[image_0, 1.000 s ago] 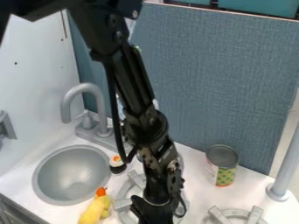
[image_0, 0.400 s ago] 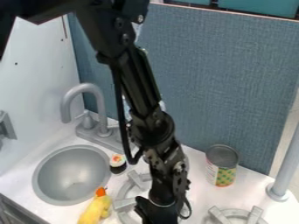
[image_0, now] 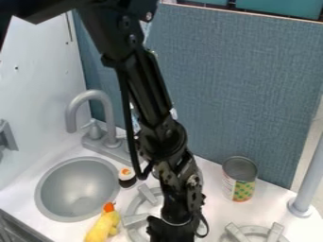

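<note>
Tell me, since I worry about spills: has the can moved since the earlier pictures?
No. The can stands in the same spot, beside the gray post, the gap between them unchanged.

My black jointed arm (image_0: 165, 134) has shifted slightly toward the upright metal can with the green-and-yellow label (image_0: 240, 178).

Arm (image_0: 148, 90) black throughout, glossy in patches. Long, narrow forearm, ridged lengthwise. Pale round screw head (image_0: 148, 17) near the top; darker round fasteners below it. Thick black cable (image_0: 127, 118) along one side, bowed near the wrist. Wrist housings (image_0: 165, 137) rounded, knobbly, with grey glints. Thin pale curved edge above the black gripper (image_0: 172, 232); slimmer dark cable (image_0: 206, 227) loops beside it.
</note>
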`<state>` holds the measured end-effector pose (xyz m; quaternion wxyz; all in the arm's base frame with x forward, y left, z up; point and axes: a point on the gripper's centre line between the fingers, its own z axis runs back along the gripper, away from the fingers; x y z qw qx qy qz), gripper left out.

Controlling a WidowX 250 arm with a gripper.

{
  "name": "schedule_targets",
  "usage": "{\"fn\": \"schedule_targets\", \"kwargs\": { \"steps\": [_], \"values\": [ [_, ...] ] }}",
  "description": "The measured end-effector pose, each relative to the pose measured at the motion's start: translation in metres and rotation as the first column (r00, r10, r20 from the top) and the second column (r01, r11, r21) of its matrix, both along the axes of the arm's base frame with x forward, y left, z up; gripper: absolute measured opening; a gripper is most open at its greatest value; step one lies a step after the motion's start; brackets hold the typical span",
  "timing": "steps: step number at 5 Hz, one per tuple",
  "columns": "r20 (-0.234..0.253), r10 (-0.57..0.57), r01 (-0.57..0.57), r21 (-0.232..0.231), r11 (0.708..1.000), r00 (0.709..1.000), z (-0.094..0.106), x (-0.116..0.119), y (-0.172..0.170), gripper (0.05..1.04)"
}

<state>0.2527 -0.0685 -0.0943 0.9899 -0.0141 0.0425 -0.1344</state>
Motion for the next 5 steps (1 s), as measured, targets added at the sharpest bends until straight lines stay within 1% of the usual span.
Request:
{"fn": "schedule_targets", "kwargs": {
  "steps": [1,2,3,4,5],
  "values": [
    [0.050,0.014,-0.014,-0.008,1.000,0.999,0.025,0.006,0.004,1.002],
    [0.075,0.021,-0.019,-0.023,1.000,0.997,0.043,0.002,0.006,1.001],
    [0.108,0.042,-0.040,-0.021,0.999,0.993,0.068,-0.001,0.016,1.001],
    [0.127,0.103,-0.100,-0.032,0.994,0.987,0.087,-0.010,0.043,1.001],
    [0.132,0.135,-0.127,-0.062,0.990,0.982,0.112,-0.025,0.064,1.001]
  ]
}}
